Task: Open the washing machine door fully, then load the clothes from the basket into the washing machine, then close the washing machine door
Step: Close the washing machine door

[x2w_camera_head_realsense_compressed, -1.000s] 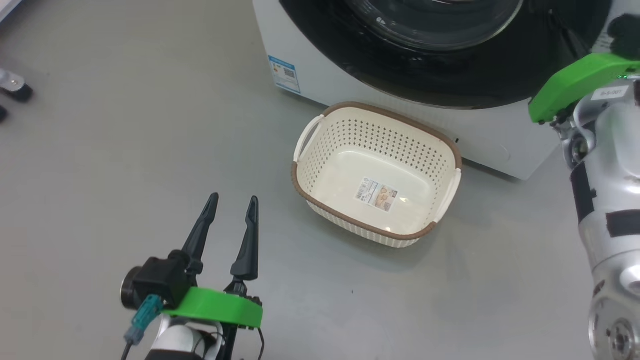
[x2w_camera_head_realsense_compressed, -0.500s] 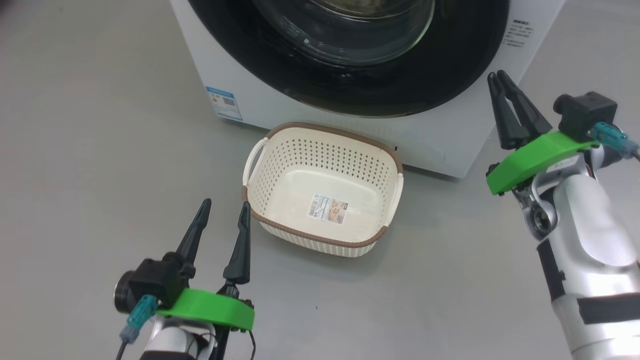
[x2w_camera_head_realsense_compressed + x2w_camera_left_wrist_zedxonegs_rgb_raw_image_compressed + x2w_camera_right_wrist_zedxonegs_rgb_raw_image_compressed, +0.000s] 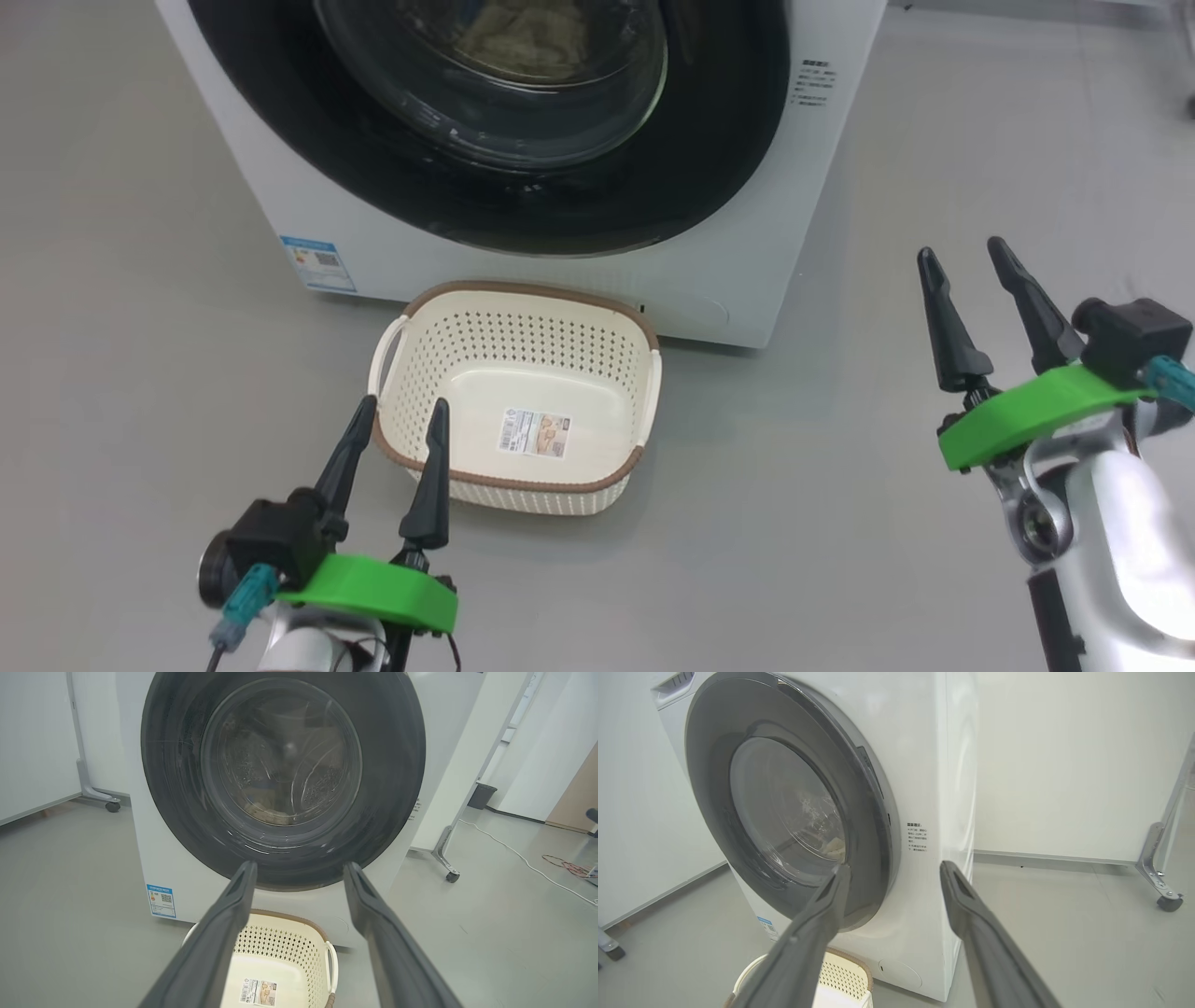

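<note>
Right gripper (image 3: 960, 250) fingers, pinched a sec ago, now spread; left gripper (image 3: 403, 401) still spread, both empty. Cream perforated plastic basket (image 3: 532, 287) sits empty before big white washer (image 3: 766, 233); black-rimmed round glass door (image 3: 728, 140) looks shut, cream clothes (image 3: 268, 812) inside. We reckon job's done; next, just back off.

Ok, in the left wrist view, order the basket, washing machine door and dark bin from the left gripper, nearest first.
From the left gripper:
1. basket, just below and ahead.
2. washing machine door, straight ahead, beyond the basket.
3. dark bin, far back on the right.
</note>
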You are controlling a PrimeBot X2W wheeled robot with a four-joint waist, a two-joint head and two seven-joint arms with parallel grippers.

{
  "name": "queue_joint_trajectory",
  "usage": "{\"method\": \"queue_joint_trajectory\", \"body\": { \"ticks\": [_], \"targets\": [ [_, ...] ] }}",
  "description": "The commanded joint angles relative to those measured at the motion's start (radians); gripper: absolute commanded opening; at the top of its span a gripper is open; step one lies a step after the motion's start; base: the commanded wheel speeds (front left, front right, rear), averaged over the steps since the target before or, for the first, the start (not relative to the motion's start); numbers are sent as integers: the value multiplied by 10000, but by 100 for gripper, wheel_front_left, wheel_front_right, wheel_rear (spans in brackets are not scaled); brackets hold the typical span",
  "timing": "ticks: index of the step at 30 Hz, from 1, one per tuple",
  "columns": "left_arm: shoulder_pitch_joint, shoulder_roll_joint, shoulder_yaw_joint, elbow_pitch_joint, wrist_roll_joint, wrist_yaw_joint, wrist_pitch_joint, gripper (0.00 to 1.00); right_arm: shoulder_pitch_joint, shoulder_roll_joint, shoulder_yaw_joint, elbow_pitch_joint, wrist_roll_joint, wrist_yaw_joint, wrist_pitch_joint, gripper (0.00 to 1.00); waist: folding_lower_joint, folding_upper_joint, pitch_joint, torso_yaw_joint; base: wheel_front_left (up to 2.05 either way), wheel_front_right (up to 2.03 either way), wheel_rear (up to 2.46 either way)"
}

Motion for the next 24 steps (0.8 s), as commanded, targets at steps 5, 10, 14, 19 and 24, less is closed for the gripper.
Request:
{"method": "queue_joint_trajectory", "body": {
  "ticks": [5, 10, 14, 19, 24],
  "targets": [
    [-75, 292, 462, -359, -121, 167, 76, 100, 614, 53, -148, -1120, 114, -13, 185, 100, 1, -1, -240, -561, 0, 0, 0],
    [102, 394, 527, -533, -155, 307, 173, 100, 1453, 54, -452, -1956, 204, -13, 432, 100, 1, -1, -287, -919, 0, 0, 0],
    [268, 464, 597, -618, -222, 399, 227, 100, 2141, 54, -540, -2532, 265, -13, 639, 100, 1, -1, -376, -1129, 0, 0, 0],
    [451, 535, 657, -718, -300, 492, 280, 100, 2914, 54, -727, -3213, 302, -13, 885, 100, 1, -1, -462, -1300, 0, 0, 0],
    [590, 588, 683, -823, -358, 569, 327, 100, 3415, 54, -815, -3721, 393, -13, 1066, 100, 1, -1, -505, -1387, 0, 0, 0]
  ]
}}
